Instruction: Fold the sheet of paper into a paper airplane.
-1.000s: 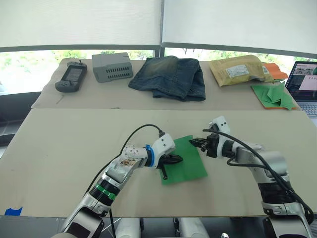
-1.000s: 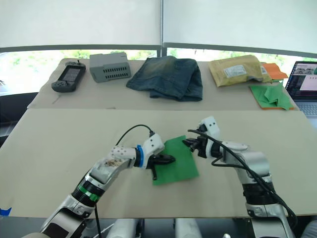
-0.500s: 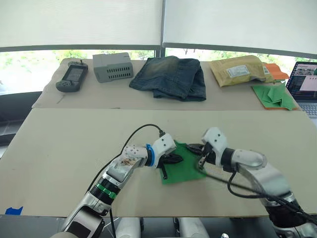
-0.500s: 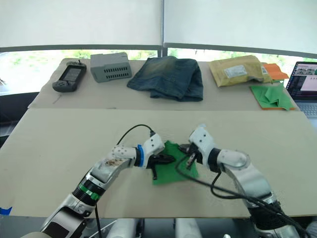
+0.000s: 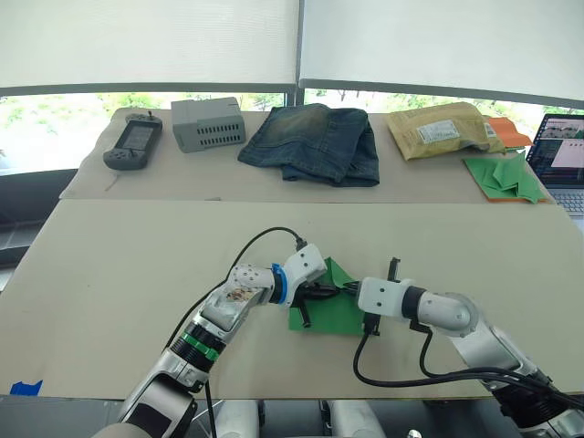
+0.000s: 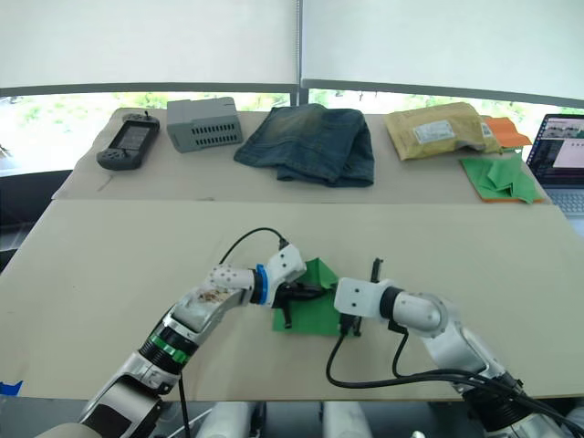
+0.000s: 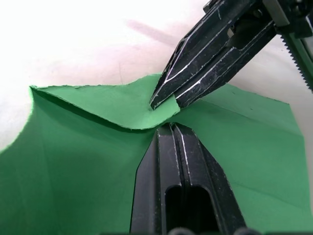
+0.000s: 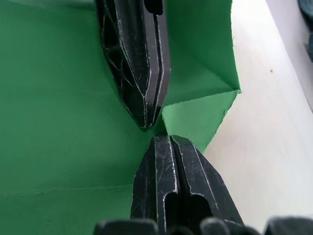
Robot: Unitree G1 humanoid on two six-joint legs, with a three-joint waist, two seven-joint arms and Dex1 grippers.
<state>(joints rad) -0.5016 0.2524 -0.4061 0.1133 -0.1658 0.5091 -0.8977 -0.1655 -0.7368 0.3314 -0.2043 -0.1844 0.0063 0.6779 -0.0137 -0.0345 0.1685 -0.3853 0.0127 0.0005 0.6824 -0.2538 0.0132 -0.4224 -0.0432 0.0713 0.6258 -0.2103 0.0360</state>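
The sheet of paper [image 5: 330, 316] lies bright green near the front middle of the near table, its far right corner folded over toward its centre as a flap [image 8: 195, 116]. My left gripper [image 5: 332, 293] comes in from the left, shut, its tip pressing down on the middle of the sheet [image 7: 88, 176]. Tip to tip with it from the right, my right gripper [image 5: 350, 289] is shut on the edge of the folded flap [image 7: 117, 105]. In the right wrist view the left gripper's fingers [image 8: 137, 63] lie flat on the green sheet.
The back table holds a handheld game console [image 5: 131, 141], a grey box [image 5: 208, 122], folded jeans [image 5: 315, 141], a yellow padded envelope [image 5: 438, 128], orange paper [image 5: 507, 131], a heap of green paper pieces [image 5: 504, 175] and a laptop [image 5: 558, 157]. Cables loop near both wrists.
My right gripper has turned and moved a little toward the front across the sheet, carrying its right corner over into a fold, and now meets the left gripper's tip. The left gripper has stayed in place.
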